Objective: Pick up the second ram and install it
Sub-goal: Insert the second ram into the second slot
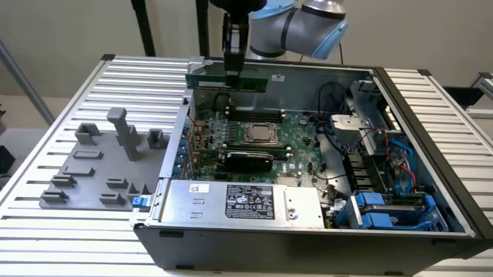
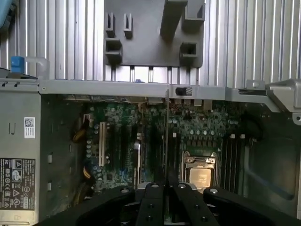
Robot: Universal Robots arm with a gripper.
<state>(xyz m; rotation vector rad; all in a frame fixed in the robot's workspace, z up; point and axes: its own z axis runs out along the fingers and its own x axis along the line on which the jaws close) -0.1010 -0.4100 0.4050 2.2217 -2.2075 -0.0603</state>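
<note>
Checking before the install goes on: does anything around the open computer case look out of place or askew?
Nothing looks damaged or spilled. The second ram is out of any slot: the pincer holds it level in the air above the motherboard in the open case.

A plain cream wall (image 1: 69, 29) closes off the back, evenly lit. In front of it stand two black upright posts (image 1: 144, 26), and a grey bar (image 1: 22, 75) slants past at the exterior view's left. The surface (image 1: 46, 242) is a silvery metal top of long parallel ribs (they catch the light in pale stripes). Beyond its left edge lies a pale floor (image 1: 19, 124).
</note>
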